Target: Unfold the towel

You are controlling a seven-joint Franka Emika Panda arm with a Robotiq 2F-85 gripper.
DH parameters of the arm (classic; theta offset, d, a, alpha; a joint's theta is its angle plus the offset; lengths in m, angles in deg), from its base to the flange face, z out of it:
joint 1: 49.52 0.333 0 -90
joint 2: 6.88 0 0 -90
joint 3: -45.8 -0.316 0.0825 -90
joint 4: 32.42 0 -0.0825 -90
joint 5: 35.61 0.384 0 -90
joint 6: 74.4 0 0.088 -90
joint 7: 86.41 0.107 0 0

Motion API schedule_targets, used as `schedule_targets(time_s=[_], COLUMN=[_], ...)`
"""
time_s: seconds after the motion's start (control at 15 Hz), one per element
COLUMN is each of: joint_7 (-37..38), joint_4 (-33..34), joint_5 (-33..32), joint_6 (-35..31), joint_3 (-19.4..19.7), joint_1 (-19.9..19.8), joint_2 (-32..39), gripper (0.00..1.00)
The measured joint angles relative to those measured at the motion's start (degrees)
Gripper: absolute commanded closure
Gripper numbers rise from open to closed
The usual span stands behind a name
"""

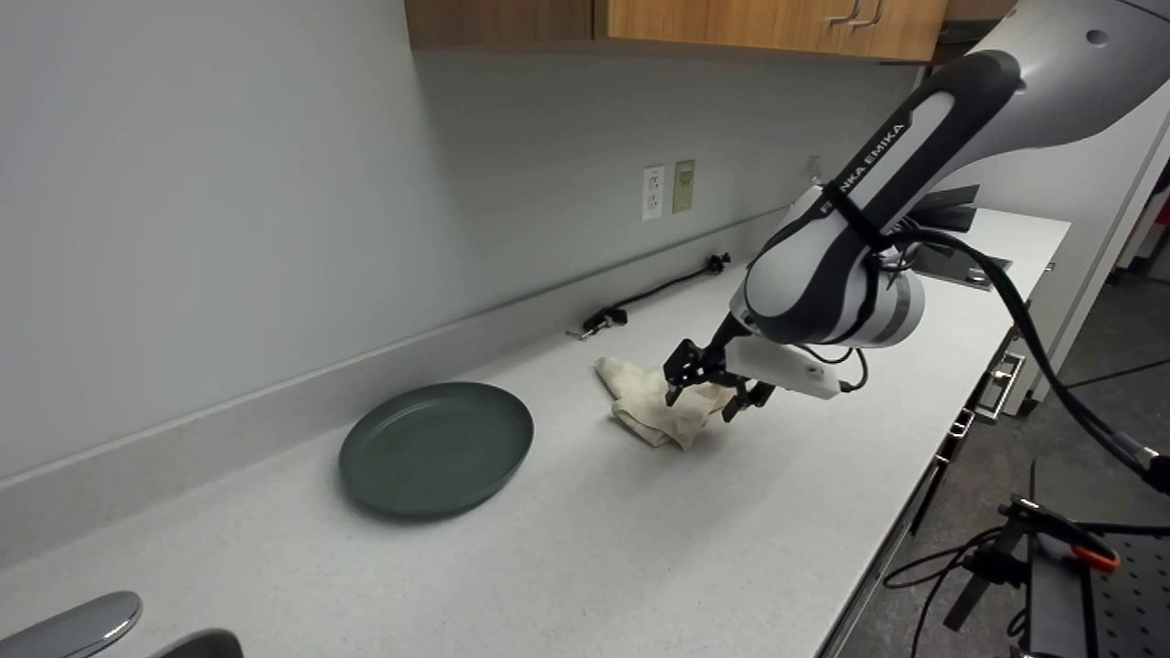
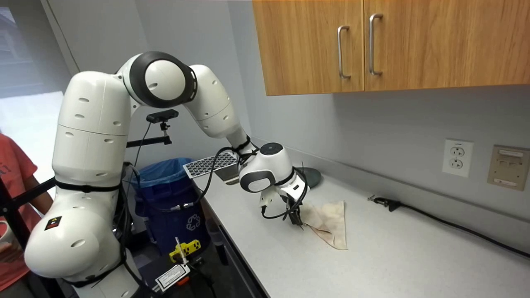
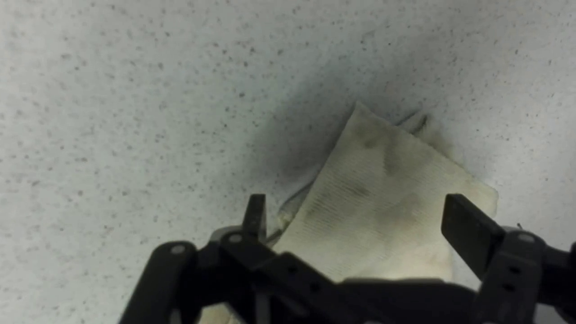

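The towel (image 1: 644, 402) is a cream cloth lying folded and rumpled on the white counter. In an exterior view, a flat corner of the towel (image 2: 333, 225) spreads out beside the gripper. My gripper (image 1: 701, 408) hangs low over the near side of the cloth, pointing down. The wrist view shows the gripper (image 3: 354, 198) open, with its fingers wide apart and a folded flap of the towel (image 3: 378, 211) beneath and between them. Neither finger pinches the fabric there. Part of the cloth is hidden behind the gripper body.
A dark green round plate (image 1: 439, 452) sits on the counter to one side of the towel. Near the wall lies a black cable with a clamp (image 1: 605, 320). A wooden cabinet (image 2: 310, 45) hangs above. The counter's front edge (image 2: 244, 252) runs beside the arm.
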Motion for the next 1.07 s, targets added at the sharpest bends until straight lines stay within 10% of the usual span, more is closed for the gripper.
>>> schedule_targets(time_s=[0.73,1.07], joint_7=[0.0,0.0], joint_4=[3.3,4.5], joint_5=[1.3,1.3], joint_6=[-7.7,-8.7], joint_3=[-11.3,-11.2], joint_1=[-9.3,-9.3], joint_2=[7.3,9.1], gripper=[0.09,0.49])
